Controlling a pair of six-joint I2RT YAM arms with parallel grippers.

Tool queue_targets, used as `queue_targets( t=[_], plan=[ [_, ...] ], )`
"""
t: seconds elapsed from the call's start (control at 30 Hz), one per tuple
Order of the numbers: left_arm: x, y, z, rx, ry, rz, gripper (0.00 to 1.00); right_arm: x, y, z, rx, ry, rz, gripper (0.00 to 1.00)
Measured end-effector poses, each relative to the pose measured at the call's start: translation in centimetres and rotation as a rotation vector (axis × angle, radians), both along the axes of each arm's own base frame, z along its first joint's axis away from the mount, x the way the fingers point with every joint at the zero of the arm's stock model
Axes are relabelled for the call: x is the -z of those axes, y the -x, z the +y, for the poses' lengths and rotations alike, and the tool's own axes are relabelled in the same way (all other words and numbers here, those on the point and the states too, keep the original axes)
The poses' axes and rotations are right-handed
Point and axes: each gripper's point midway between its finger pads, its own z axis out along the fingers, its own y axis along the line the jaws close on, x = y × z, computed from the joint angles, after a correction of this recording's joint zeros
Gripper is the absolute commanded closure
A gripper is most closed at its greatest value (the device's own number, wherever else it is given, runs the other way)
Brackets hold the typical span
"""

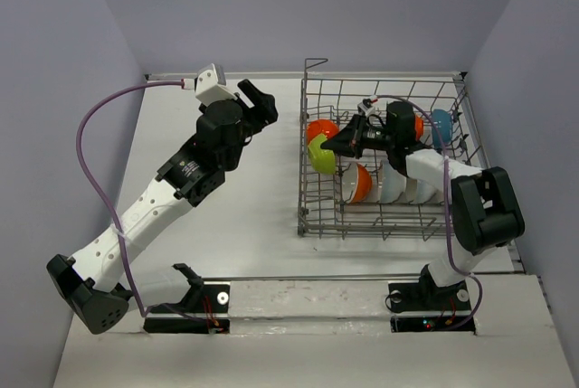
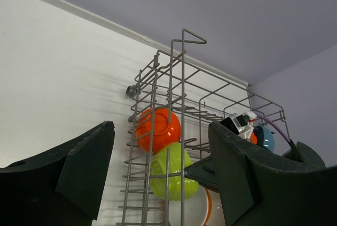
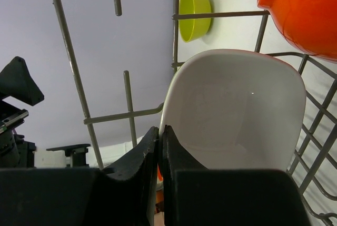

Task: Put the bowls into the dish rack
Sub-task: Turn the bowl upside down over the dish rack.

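Item: glossy orange bowl with white inside point(image 3: 237, 110), in the grey wire dish rack point(image 1: 312, 222). Likely light, rigid, slippery, chippable; pinch its rim. Your right gripper point(image 3: 159, 130): closed on the bowl's rim. Left gripper point(image 1: 261, 101): wide, empty.

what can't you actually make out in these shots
- Top view: the right arm covers the white bowls, so their count is unclear.
- Right wrist view: the right gripper is shut on the white-lined bowl's rim; its fingers hide the pinched part.
- Left wrist view: the frame edge and left gripper's fingers cut off the dish rack.
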Motion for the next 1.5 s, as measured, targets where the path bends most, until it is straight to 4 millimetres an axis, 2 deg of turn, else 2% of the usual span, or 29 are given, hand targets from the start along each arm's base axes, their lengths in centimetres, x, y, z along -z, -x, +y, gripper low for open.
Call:
queue_targets(
  t=[0.5, 0.67, 1.1, 1.5],
  plan=[
    [0.1, -0.1, 0.1, 0.002, -0.004, 0.002, 0.19, 2.7, 0.2, -0.2, 0.017, 0.034, 0.052, 0.99],
    [0.7, -0.4, -0.3, 0.012, -0.018, 0.016, 0.19, 3.7, 0.3, -0.4, 0.031, 0.053, 0.062, 0.99],
    [1.4, -0.7, -0.7, 0.024, -0.032, 0.029, 0.2, 4.4, -0.6, -2.1, 0.12, 0.191, 0.001, 0.99],
    [1.4, -0.7, -0.7, 0.026, -0.032, 0.03, 0.19, 4.6, -1.0, -3.0, 0.159, 0.293, -0.045, 0.94]
  ],
)
